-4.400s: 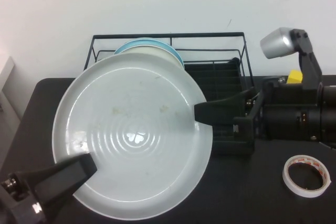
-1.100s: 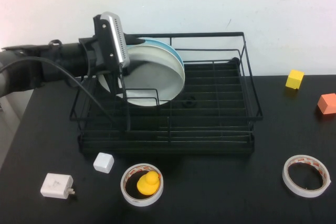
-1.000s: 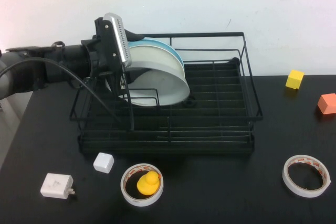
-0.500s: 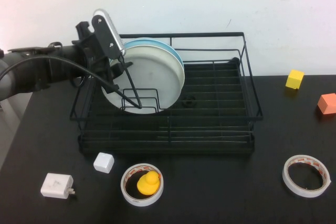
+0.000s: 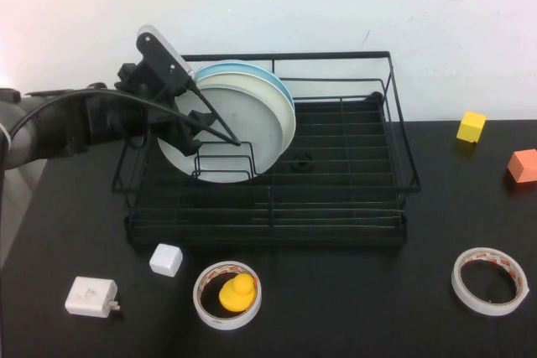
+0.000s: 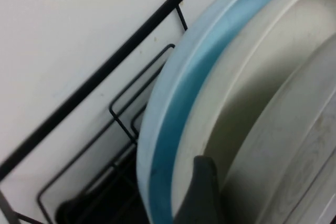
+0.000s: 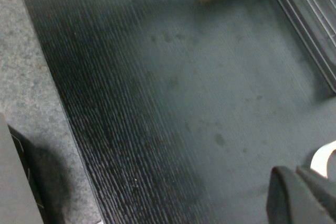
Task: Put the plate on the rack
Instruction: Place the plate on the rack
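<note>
Plate (image 5: 226, 132) stood upright in the far-left slots of the rack (image 5: 336, 207), leaning on the cream plate (image 5: 273, 88) and blue plate (image 5: 239, 65) behind it. Left gripper (image 5: 214, 127) sat at its left rim, fingers spread, released. Right gripper (image 7: 302, 195) hung well above the table near right, fingers together, empty. Likely best: back the left arm out leftward, clear of the rim and wires.
</note>
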